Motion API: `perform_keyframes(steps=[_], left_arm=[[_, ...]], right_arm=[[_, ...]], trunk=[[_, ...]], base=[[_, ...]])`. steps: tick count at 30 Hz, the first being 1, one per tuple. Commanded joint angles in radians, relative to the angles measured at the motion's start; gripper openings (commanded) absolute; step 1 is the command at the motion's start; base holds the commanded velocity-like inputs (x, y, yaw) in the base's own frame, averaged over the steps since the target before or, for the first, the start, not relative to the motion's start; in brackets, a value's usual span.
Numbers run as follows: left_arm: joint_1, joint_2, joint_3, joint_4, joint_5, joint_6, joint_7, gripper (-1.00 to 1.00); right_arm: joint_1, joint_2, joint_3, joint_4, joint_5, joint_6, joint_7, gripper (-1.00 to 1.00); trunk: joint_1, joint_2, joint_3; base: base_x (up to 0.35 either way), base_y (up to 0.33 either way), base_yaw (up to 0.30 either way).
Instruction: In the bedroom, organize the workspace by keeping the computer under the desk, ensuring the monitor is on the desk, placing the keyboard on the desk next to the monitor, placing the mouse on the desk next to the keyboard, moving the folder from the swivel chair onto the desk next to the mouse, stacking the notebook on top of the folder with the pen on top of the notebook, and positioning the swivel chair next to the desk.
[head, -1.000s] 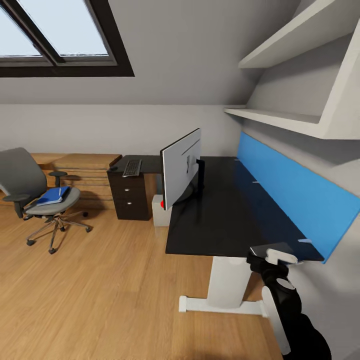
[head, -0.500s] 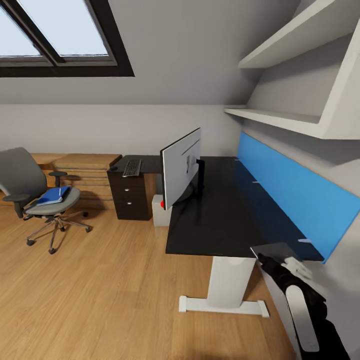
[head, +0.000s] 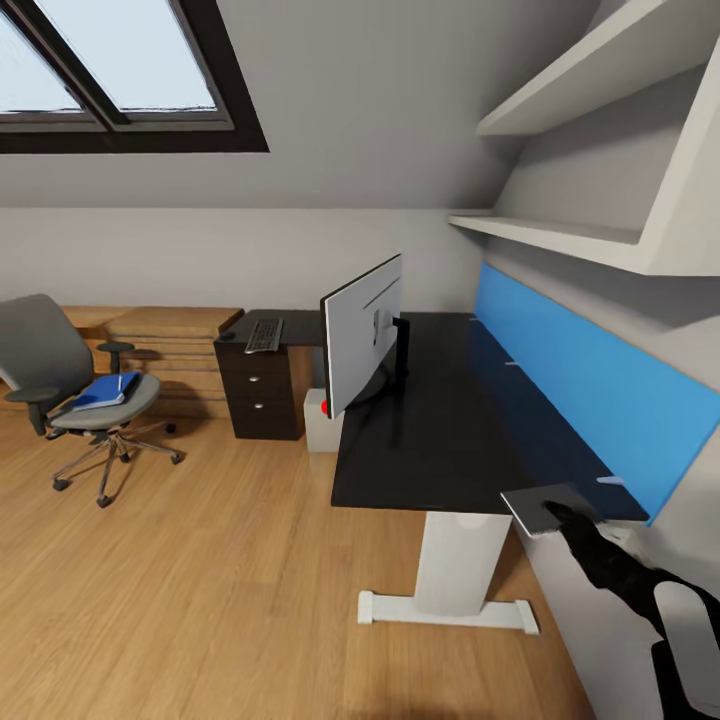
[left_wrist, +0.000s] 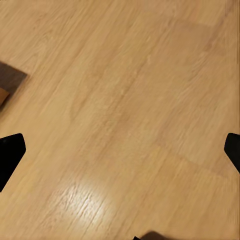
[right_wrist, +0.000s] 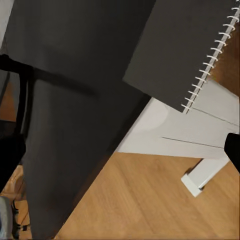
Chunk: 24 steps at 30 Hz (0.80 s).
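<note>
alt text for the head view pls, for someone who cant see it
Attic bedroom: a black-topped desk with a blue back panel carries a monitor and, at its far end, a keyboard. A notebook lies at the near corner by the right arm. A swivel chair holding a blue folder stands apart.

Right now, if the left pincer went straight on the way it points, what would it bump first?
Most likely the light wood floor. The left wrist view looks straight at it, with nothing in between. How far off it lies is hard to judge.
</note>
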Motion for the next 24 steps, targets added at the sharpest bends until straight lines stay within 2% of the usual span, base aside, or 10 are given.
perform_keyframes(steps=[1,6,8,17,24], left_arm=[[-0.001,0.001,-0.006,0.0,0.01,-0.009,0.004,1.0],[-0.001,0.0,-0.007,-0.001,0.01,-0.018,0.002,1.0],[-0.001,0.0,-0.007,0.0,0.01,-0.019,0.002,1.0],[-0.001,0.001,-0.007,-0.001,0.011,-0.022,0.002,1.0],[-0.001,0.003,-0.006,-0.046,0.01,-0.023,0.002,1.0]], right_arm=[[-0.001,-0.006,-0.005,0.001,-0.038,0.005,-0.01,1.0],[-0.001,-0.025,-0.024,0.004,-0.149,0.012,-0.009,1.0],[-0.001,-0.027,-0.033,0.006,-0.165,0.012,-0.008,1.0],[-0.001,-0.032,-0.049,0.048,-0.187,0.01,-0.006,1.0],[-0.001,-0.034,-0.052,0.066,-0.189,0.01,-0.006,1.0]], trunk=[[0.004,-0.008,-0.004],[0.023,-0.043,-0.02],[0.031,-0.057,-0.026],[0.065,-0.12,-0.054],[0.092,-0.169,-0.076]], base=[[0.0,0.0,0.0],[0.0,0.0,0.0],[0.0,0.0,0.0],[0.0,0.0,0.0],[0.0,0.0,0.0]])
